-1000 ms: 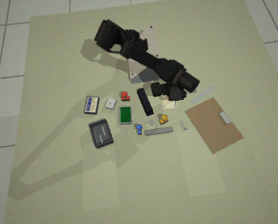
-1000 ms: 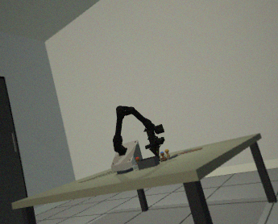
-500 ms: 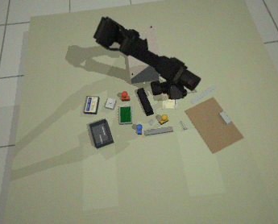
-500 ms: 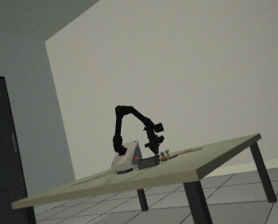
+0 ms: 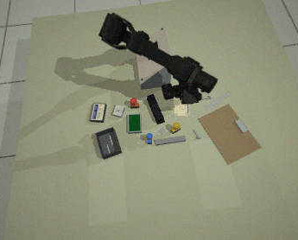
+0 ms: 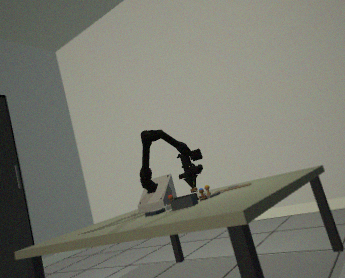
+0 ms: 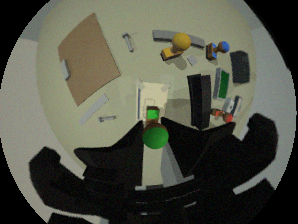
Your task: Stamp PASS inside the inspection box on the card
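Observation:
My gripper [image 5: 186, 103] [image 7: 151, 121] [image 6: 192, 187] is shut on the green-knobbed PASS stamp [image 7: 156, 136], held upright. It hangs just above the pale card [image 5: 181, 111] [image 7: 148, 94]; the stamp's green base shows over the card's near part in the wrist view. In the top view the arm hides the stamp. I cannot tell if the stamp touches the card. The green ink pad [image 5: 134, 123] [image 7: 221, 83] lies to my right, beyond a black bar [image 5: 155, 109] [image 7: 200, 96].
Red [image 5: 134, 103], blue [image 5: 149, 137] and yellow [image 5: 175, 127] stamps stand around the pad. A grey bar [image 5: 170, 140], a dark tray [image 5: 108, 143], a brown clipboard [image 5: 228, 133] [image 7: 87, 56] and a ruler [image 5: 218, 100] lie nearby.

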